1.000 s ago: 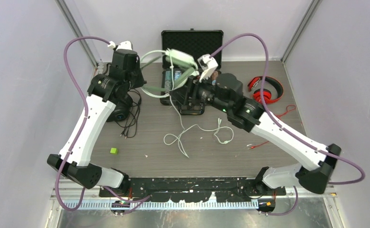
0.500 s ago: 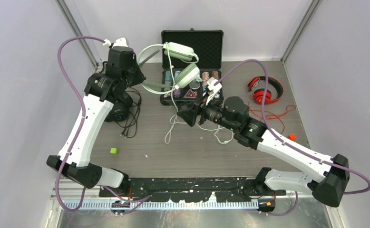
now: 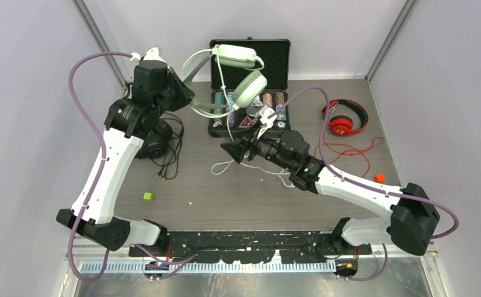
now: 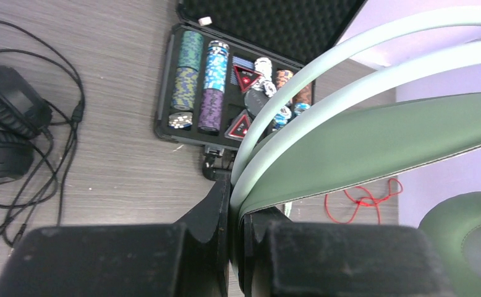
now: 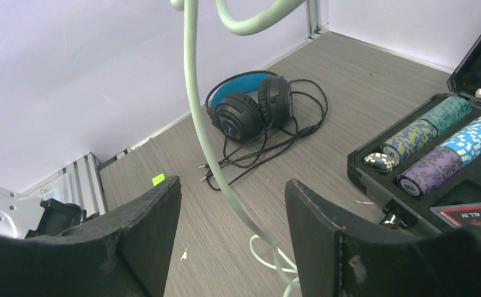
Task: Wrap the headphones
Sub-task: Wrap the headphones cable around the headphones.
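Two tools: left tool (image 3: 185,97) pinches mint headphones (image 3: 237,57) by headband, high over case (image 3: 275,59) at 12 o'clock; right tool (image 5: 232,210) spread, cable (image 5: 202,133) hanging between its fingers (image 5: 145,223).

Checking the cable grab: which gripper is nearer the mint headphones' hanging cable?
Right. The right gripper is open, the cable hanging between its jaws. The left gripper is shut on the headband, higher up.

A grey wood-grain laminate table (image 3: 225,201) stands enclosed on three sides by plain pale lilac walls (image 3: 21,124). Slim aluminium corner posts (image 3: 99,38) rise at the back. The light is soft and even.
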